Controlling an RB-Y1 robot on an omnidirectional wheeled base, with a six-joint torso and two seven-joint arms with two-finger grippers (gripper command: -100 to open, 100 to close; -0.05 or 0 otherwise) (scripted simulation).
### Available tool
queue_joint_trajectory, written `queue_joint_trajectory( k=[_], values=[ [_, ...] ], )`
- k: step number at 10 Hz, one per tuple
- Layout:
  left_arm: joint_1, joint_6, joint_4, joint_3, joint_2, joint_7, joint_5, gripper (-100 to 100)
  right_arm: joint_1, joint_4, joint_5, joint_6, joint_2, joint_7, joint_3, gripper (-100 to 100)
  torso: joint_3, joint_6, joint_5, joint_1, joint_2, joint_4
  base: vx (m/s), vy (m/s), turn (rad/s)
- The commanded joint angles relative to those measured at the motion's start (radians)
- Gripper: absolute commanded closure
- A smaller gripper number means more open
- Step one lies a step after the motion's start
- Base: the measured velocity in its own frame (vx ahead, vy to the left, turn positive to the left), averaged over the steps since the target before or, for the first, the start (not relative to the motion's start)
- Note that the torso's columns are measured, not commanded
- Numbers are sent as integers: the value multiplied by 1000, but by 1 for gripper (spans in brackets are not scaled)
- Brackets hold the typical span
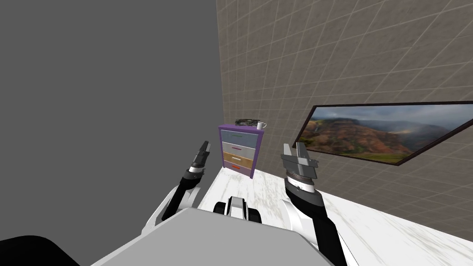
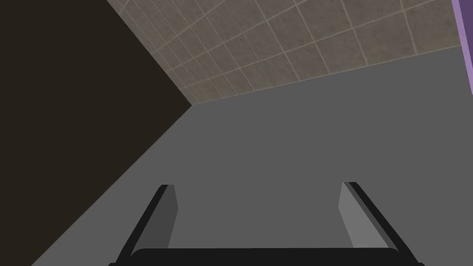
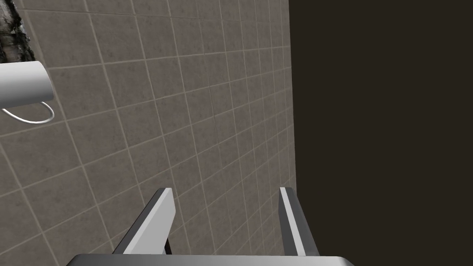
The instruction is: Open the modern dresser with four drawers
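The dresser (image 1: 240,150) stands upright at the far end of the white floor (image 1: 369,231), backed against the tiled wall (image 1: 346,55) near its corner with the grey wall (image 1: 106,92). Its four drawer fronts are stacked and face me, with short handles running across them. It lies straight ahead and well apart from both grippers, about midway between them, with the left gripper (image 1: 204,147) seeming slightly closer to its side. Both forearms are raised and point forward past the dresser, the left gripper's and the right gripper's (image 1: 294,150) jaws standing apart on nothing, so I judge a drive closer comes before any reach for a handle.
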Motion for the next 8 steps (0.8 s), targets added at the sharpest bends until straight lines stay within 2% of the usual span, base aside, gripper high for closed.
queue_joint_trajectory(
  k=[1,7,8],
  values=[
    [-10,-26,76,-6,16,-10,-5,-100,0,0,0,0,0,0,0,0,0,0,0,-1,0,0,100,8,-27],
    [-45,-96,270,-12,37,-30,-13,-100,0,0,0,0,0,0,0,0,0,0,0,0,0,0,108,-2,-39],
    [-45,-96,283,-12,37,-30,-13,-100,0,0,0,0,0,0,0,0,0,0,0,0,0,0,80,14,-16]
  ],
)
